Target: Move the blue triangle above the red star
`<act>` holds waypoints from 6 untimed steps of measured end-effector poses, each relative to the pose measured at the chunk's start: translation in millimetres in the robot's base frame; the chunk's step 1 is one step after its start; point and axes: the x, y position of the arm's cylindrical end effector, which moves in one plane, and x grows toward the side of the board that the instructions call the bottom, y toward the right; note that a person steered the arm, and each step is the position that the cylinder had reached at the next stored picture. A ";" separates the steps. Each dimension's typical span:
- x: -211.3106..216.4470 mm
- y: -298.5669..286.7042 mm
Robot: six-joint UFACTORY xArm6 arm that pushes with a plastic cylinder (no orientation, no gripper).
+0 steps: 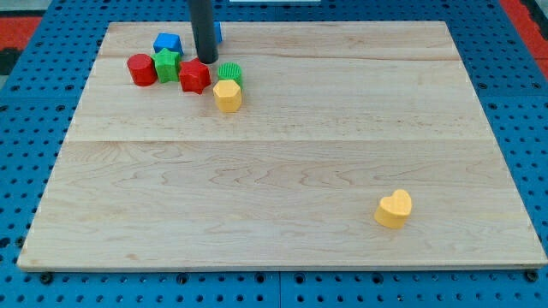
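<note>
The counter (282,171) is a pale wooden board lying on a blue perforated surface (522,120); almost all blocks are gathered near the view's top left corner. The dark rod (203,26) comes down from the view's top, and my tip (205,60) rests on the board just above the red star (195,76), close to its upper right edge; whether it touches the star I cannot tell. The arm carries no fingers, so nothing is grasped or released here; the rod only stands on the counter.

A small blue piece (217,32) shows behind the rod on its right side, near the board's top edge; most of it is hidden, so its shape cannot be made out. A second blue block (168,43) sits to the view's left of the rod, above the green star (167,65); its shape is a cube. The red cylinder (141,69) stands just left of the green star; the red star lies just right of it. A green cylinder (229,74) is beside the red star on the right; the yellow hexagon (227,95) touches it from below. The yellow heart (394,208) lies well apart, toward the view's bottom right.
</note>
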 end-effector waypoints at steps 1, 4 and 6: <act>-31.1 15.2; -78.8 75.5; -76.9 -29.8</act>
